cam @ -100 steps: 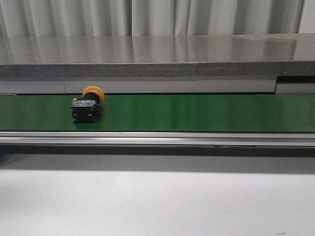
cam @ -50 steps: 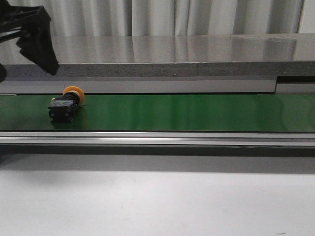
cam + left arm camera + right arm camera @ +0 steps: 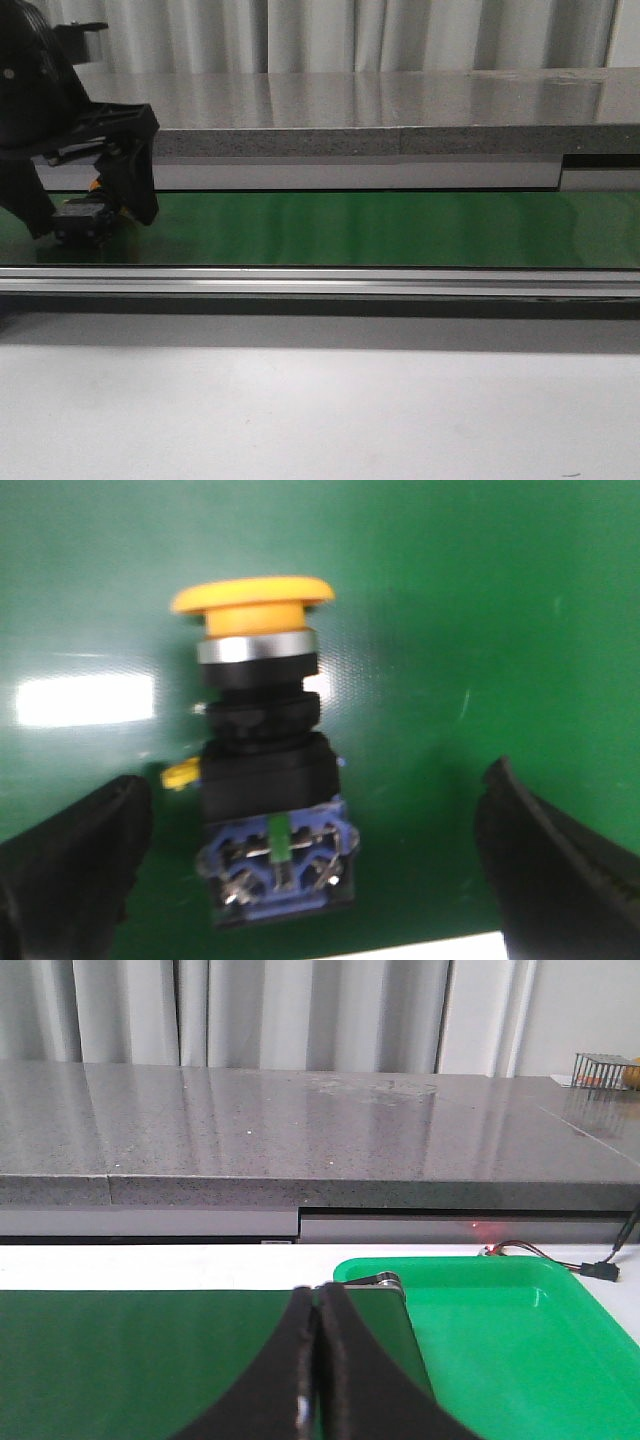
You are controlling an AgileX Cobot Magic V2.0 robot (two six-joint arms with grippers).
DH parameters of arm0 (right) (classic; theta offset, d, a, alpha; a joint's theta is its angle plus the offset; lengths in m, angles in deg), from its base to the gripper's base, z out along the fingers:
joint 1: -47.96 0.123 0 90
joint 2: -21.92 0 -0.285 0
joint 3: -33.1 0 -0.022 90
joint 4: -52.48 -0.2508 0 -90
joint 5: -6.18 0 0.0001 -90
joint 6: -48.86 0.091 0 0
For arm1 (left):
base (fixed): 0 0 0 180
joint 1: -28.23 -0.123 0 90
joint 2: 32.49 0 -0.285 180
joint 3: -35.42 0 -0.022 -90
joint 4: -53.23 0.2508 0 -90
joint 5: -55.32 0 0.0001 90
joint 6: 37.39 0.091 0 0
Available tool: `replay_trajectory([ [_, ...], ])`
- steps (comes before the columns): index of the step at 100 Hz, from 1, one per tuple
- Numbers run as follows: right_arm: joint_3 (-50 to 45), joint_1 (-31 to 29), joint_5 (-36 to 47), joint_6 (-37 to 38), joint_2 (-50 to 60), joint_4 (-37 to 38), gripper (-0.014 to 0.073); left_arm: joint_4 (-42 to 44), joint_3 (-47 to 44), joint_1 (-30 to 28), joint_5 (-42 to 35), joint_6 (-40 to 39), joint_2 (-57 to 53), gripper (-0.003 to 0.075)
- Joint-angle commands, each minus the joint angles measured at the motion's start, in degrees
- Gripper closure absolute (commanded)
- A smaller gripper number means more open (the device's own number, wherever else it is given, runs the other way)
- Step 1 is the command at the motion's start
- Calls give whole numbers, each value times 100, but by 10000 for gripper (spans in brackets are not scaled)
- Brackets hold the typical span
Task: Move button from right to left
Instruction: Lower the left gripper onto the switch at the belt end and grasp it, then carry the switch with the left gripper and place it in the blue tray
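The button [image 3: 83, 216] lies on its side on the green belt [image 3: 400, 228] at the far left of the front view. In the left wrist view the button [image 3: 262, 750] shows its yellow-orange cap, black body and blue terminal base. My left gripper [image 3: 92, 222] is open and down over the belt, one finger on each side of the button. In the left wrist view the left gripper [image 3: 312, 810] has its black fingers [image 3: 80, 860] clear of the button's sides, with a wider gap on one side. My right gripper [image 3: 318, 1295] is shut and empty above the belt's other end; it is out of the front view.
A grey stone ledge [image 3: 350, 110] runs behind the belt and a metal rail [image 3: 320, 282] along its front. A white table surface [image 3: 320, 410] lies nearest. A bright green tray [image 3: 500, 1340] sits past the belt's end by my right gripper.
The button has travelled left along the belt. My left gripper has come in from the upper left and dropped down around it, jaws open.
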Motion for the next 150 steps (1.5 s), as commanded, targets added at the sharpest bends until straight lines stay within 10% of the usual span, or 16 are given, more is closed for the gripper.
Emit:
replay_trajectory([
  [1,163,5,467,7,-34,38,660,-9,180,24,-143,-138,-168,84],
  [36,163,5,467,7,-34,38,660,3,180,24,-130,-164,-151,448],
  [70,163,5,467,7,-34,38,660,177,180,-407,-83,-107,-709,457],
  [122,163,5,467,7,-34,38,660,641,169,-3402,355,1118,-1125,457],
  [150,163,5,467,7,-34,38,660,826,132,-3777,-179,2042,-558,457],
])
